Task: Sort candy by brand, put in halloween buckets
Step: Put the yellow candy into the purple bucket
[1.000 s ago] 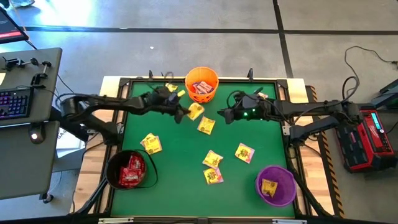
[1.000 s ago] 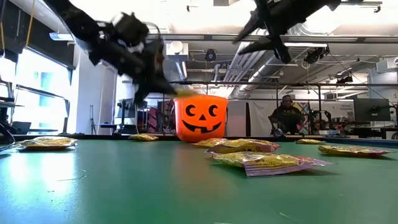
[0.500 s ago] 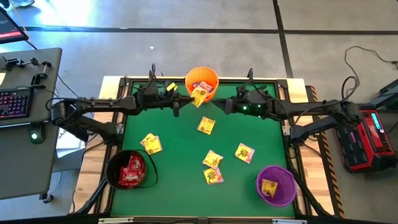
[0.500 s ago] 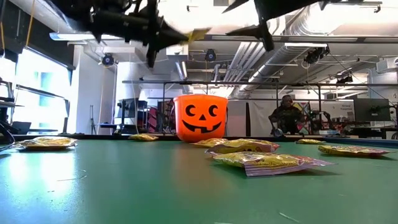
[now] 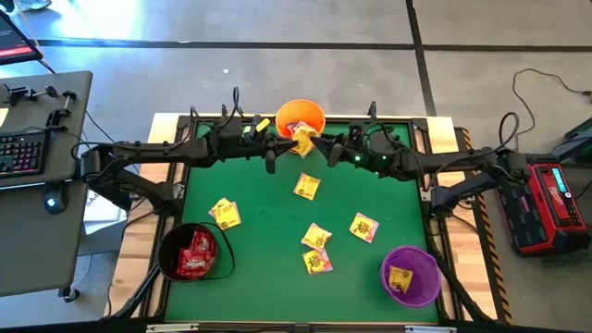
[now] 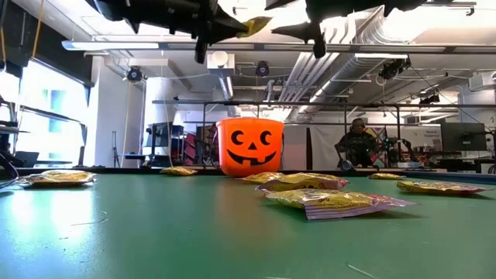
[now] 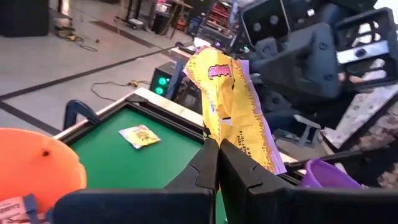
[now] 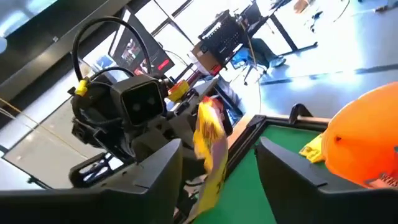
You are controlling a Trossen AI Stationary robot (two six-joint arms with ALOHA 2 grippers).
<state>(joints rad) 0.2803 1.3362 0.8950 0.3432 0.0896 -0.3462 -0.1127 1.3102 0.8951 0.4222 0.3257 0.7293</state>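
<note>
My left gripper is shut on a yellow candy packet, held in the air just in front of the orange bucket's near rim. My right gripper is open and faces it from the table's right; its fingers stand on either side of the packet without visibly touching it. The black bucket holds red candy, and the purple bucket holds a yellow packet. More yellow packets lie flat on the green table. My left gripper pinches the yellow packet by one end edge between its two shut fingers. The fingers come level from the table's left. The packet is lifted clear of the table and sticks out beyond the fingertips toward the right gripper.
Several yellow packets lie mid-table, and one lies beside the orange bucket. A raised frame edges the table. A desk with a keyboard stands to the left, and a person sits far behind.
My left gripper has risen with the yellow packet, lifting it clear of the table, and carried it toward the far edge up to the orange bucket's near rim. My right gripper has moved toward the far edge and left, closing in on the packet.
</note>
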